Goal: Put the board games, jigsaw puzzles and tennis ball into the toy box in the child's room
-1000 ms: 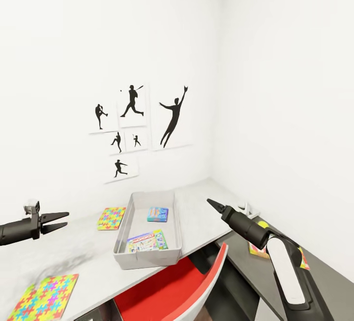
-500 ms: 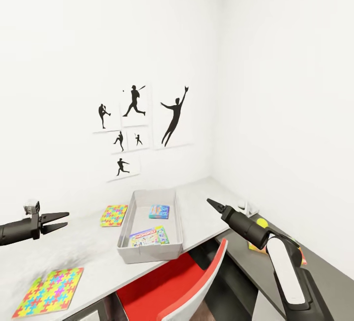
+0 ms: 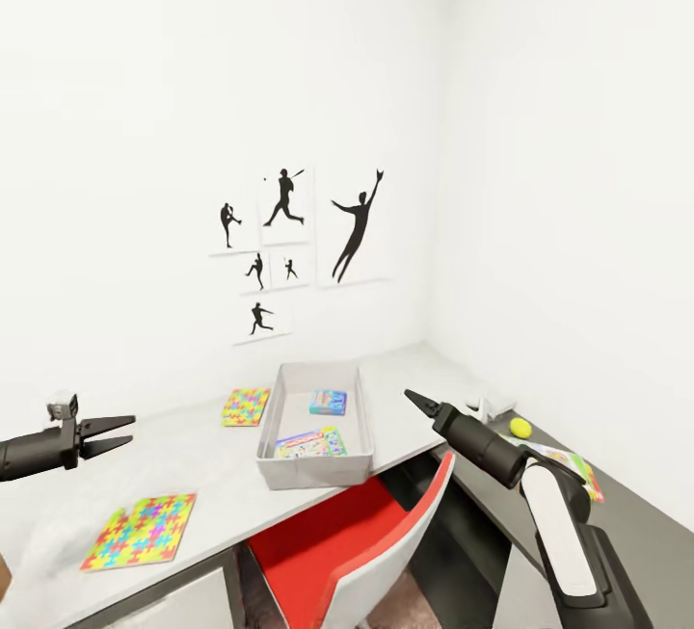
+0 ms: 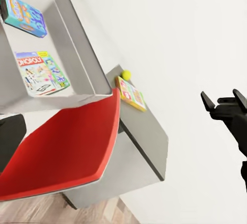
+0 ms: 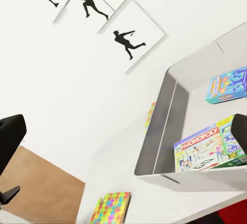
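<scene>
The grey toy box (image 3: 275, 422) stands on the pale table (image 3: 202, 460) and holds two board games, a blue one (image 3: 328, 403) and a white-green one (image 3: 310, 442). One jigsaw puzzle (image 3: 246, 406) lies left of the box, another (image 3: 141, 531) near the table's front edge. The tennis ball (image 3: 520, 428) and a third board game (image 3: 571, 462) rest on the darker surface at the right, behind my right arm. My left gripper (image 3: 118, 432) hangs open and empty above the table's left part. My right gripper (image 3: 416, 402) is open and empty, right of the box.
A red-seated chair (image 3: 337, 537) is tucked under the table in front of the toy box. Black sports silhouette pictures (image 3: 289, 253) hang on the white wall behind. The room's corner closes off the right side.
The whole view has shifted: table, box and pictures sit further right and look smaller, so the camera moved. Both arms keep the same pose in the picture.
</scene>
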